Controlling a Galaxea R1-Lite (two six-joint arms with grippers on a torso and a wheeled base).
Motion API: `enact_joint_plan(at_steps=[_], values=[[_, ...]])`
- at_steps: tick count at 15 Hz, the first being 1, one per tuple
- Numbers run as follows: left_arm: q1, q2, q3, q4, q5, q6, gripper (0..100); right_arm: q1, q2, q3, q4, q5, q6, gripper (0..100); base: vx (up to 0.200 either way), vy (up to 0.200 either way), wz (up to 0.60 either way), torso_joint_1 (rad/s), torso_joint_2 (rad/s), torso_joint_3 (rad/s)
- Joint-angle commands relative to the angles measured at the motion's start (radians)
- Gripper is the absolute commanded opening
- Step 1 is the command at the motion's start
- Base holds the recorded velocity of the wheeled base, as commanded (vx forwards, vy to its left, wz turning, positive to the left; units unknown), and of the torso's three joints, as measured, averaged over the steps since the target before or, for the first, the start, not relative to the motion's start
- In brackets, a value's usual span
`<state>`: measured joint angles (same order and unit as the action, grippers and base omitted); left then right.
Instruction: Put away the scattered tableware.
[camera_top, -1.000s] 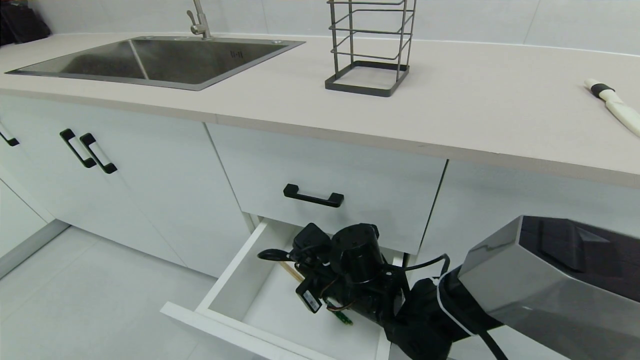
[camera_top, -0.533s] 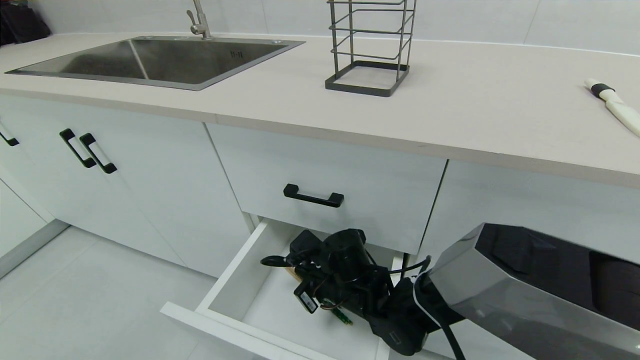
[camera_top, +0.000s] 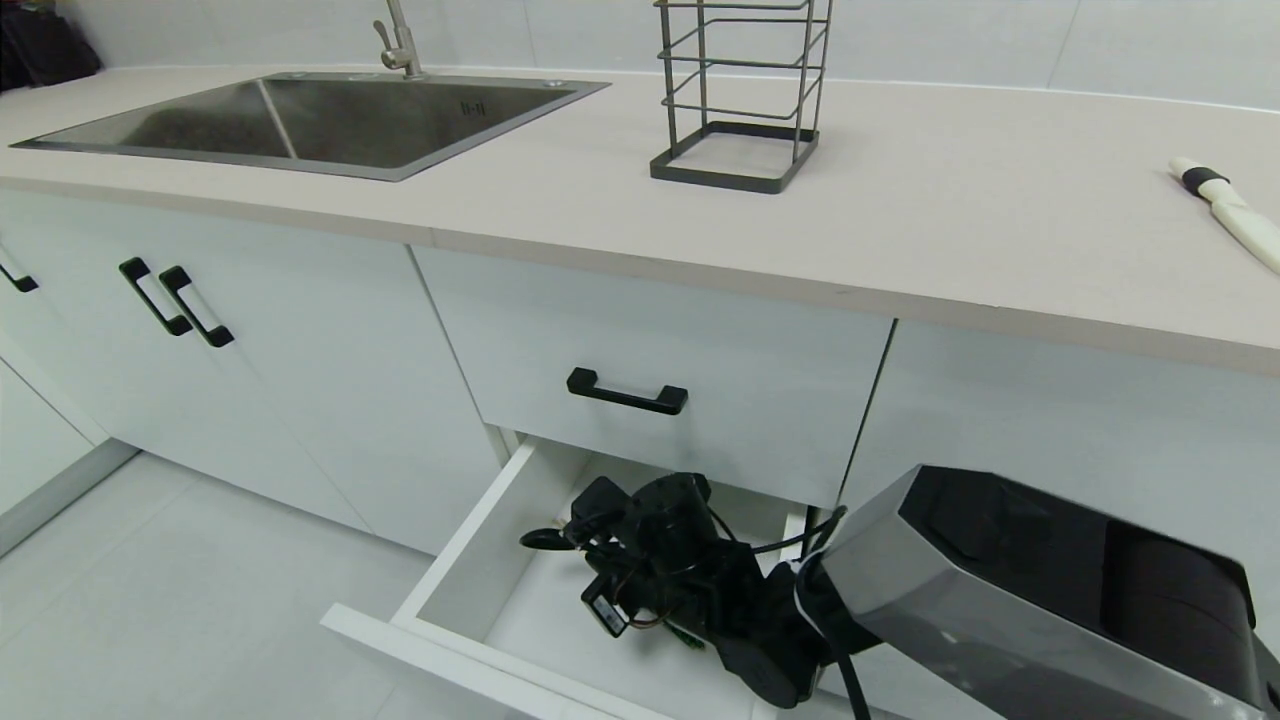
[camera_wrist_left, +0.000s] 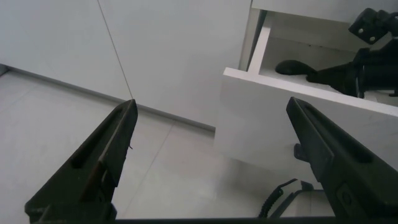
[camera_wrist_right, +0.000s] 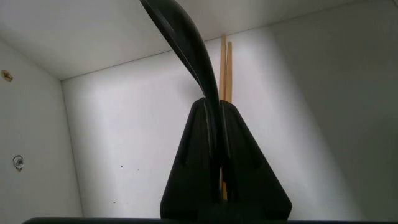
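In the head view the open lower drawer (camera_top: 470, 655) sits at six o'clock, under the counter (camera_top: 950, 230). The right gripper (camera_top: 572, 532) is inside it, its fingers pinched narrow on the handle of a black spoon (camera_top: 545, 539), whose bowl points toward nine o'clock. Wooden chopsticks (camera_wrist_right: 225, 68) lie on the drawer floor beyond. The left gripper (camera_wrist_left: 211, 106) hangs spread wide, holding nothing, before the cabinet (camera_wrist_left: 174, 56). A pale knife (camera_top: 1235, 215) lies on the counter at three o'clock, and a wire rack (camera_top: 735, 100) stands at twelve.
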<state>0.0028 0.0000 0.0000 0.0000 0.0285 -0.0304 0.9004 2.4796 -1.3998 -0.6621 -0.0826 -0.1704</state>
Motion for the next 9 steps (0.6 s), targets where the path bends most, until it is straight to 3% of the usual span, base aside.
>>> enact_joint_plan(at_steps=[1,9], values=[[0.0,0.0,0.0,0.0,0.001,0.0,100,0.0,0.024,-0.004,-0.001,0.001,0.0,0,0.0,0.0,0.0,0.0,0.0,0.0],[0.0,0.0,0.0,0.0,0.001,0.0,100,0.006,0.045,-0.004,-0.001,0.001,-0.003,0,0.0,0.0,0.0,0.0,0.0,0.0]])
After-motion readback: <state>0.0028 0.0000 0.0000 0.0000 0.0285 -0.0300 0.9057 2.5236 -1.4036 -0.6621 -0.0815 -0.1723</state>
